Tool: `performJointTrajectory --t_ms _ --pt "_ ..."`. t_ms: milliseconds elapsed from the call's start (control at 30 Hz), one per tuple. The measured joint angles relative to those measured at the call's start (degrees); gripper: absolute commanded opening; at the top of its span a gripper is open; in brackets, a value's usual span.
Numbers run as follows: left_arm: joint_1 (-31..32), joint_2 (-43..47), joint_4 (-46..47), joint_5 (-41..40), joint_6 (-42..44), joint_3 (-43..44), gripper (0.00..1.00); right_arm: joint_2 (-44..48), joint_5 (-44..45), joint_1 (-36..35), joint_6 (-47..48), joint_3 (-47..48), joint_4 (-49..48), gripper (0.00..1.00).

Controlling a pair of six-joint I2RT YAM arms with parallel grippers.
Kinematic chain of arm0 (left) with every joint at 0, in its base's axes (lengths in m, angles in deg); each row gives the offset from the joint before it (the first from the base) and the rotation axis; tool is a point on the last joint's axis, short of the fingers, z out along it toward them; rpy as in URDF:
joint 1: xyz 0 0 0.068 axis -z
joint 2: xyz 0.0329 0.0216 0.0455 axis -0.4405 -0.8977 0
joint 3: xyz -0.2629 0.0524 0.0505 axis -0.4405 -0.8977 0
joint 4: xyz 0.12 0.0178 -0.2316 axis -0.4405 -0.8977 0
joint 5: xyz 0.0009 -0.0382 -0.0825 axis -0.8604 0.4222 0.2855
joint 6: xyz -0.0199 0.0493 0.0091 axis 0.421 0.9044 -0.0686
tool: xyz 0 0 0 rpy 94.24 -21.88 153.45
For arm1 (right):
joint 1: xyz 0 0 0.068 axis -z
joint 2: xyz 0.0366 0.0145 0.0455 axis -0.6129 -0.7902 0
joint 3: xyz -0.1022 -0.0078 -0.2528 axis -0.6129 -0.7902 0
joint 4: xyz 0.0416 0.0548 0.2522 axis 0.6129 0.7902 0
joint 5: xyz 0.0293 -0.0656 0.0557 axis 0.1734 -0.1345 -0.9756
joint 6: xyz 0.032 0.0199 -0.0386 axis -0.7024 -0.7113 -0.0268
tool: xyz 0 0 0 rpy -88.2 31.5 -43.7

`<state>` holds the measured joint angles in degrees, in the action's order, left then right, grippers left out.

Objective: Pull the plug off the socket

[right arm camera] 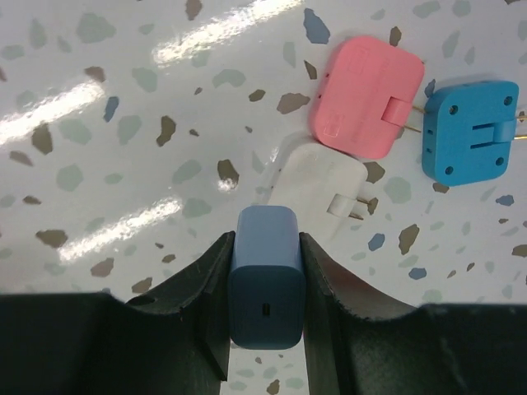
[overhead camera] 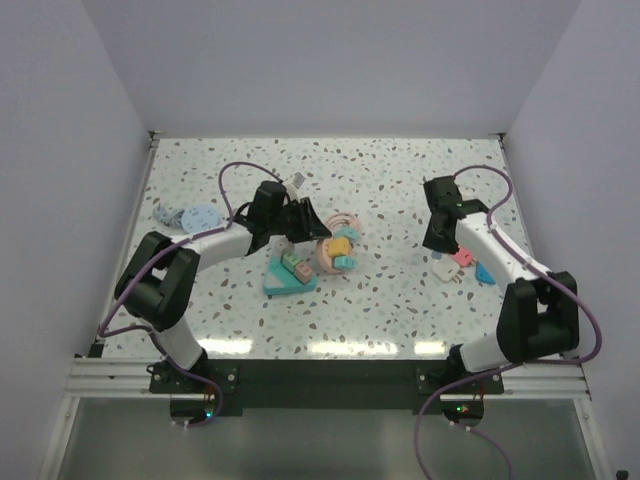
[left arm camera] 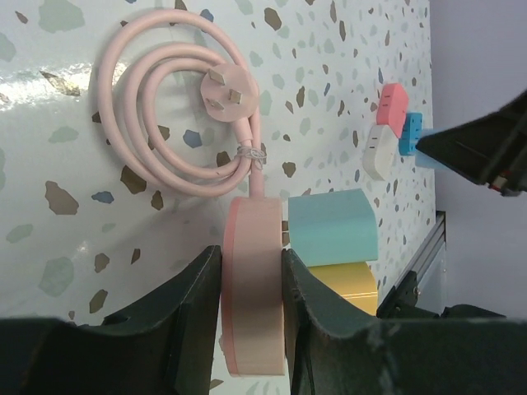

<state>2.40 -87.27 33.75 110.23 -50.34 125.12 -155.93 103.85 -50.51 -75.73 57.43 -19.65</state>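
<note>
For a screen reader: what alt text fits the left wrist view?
The left gripper is shut on a pink socket block with a teal plug and a yellow plug at its side; its pink cord lies coiled on the speckled table.

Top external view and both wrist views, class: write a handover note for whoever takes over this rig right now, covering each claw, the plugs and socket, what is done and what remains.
Left claw: shut on the pink socket.
Right claw: shut on a dark blue plug, free of any socket.
Done: pink plug, white plug and bright blue plug lie loose on the table.
Left: teal plug and yellow plug sit against the pink socket; probably set the dark blue plug down, then pull these.
</note>
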Motion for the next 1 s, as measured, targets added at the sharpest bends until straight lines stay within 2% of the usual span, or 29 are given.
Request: performJointTrajectory --t_ms 67,133,167,267,300,333,367,400,467,533,567,733,867,1000 --pt "0.1 0.3 0.0 0.7 0.3 0.0 0.0 -2.8 1.2 1.2 -0.8 0.0 -1.1 0.11" --pt "0.2 0.7 0.0 1.2 0.6 0.0 0.0 -5.5 2.4 2.5 -1.3 0.0 -2.3 0.15" --pt "0.3 0.9 0.0 1.3 0.7 -0.1 0.0 -7.0 2.7 3.4 -1.5 0.0 -2.9 0.25" --pt "0.4 1.2 0.0 1.6 1.2 -0.6 0.0 -11.3 3.6 6.1 -1.8 0.4 -3.8 0.41" --pt "0.4 1.3 0.0 1.6 1.3 -0.8 0.0 -12.6 4.3 7.0 -1.7 0.9 -4.0 0.53" --pt "0.4 1.4 0.0 1.7 1.3 -1.0 0.0 -13.0 4.2 7.7 -1.8 1.4 -4.3 0.55" --pt "0.5 1.4 0.0 1.7 1.4 -1.2 0.0 -13.2 4.1 8.3 -1.8 1.7 -4.7 0.59" --pt "0.5 1.4 0.0 1.7 1.4 -1.3 0.0 -13.3 4.1 8.7 -1.7 2.0 -4.9 0.69" --pt "0.5 1.4 0.0 1.7 1.4 -1.6 0.0 -13.0 3.6 9.0 -1.5 2.1 -5.3 0.78" --pt "0.5 1.5 0.0 1.7 1.4 -1.6 0.0 -11.7 2.7 9.0 -1.3 2.1 -5.5 0.95" --pt "0.5 1.5 0.0 1.7 1.4 -1.6 0.0 -10.5 1.7 9.0 -1.1 2.1 -5.6 0.98" --pt "0.8 1.5 0.0 1.7 1.4 -1.6 0.0 0.9 -4.6 9.0 0.1 2.1 -6.1 0.98" --pt "1.2 1.5 0.0 1.8 1.4 -1.6 0.0 10.6 -15.0 8.7 1.0 0.5 -8.9 0.98" --pt "1.6 1.5 0.2 2.0 1.4 -1.6 0.0 13.0 -27.3 5.0 0.9 -1.1 -13.2 0.98"
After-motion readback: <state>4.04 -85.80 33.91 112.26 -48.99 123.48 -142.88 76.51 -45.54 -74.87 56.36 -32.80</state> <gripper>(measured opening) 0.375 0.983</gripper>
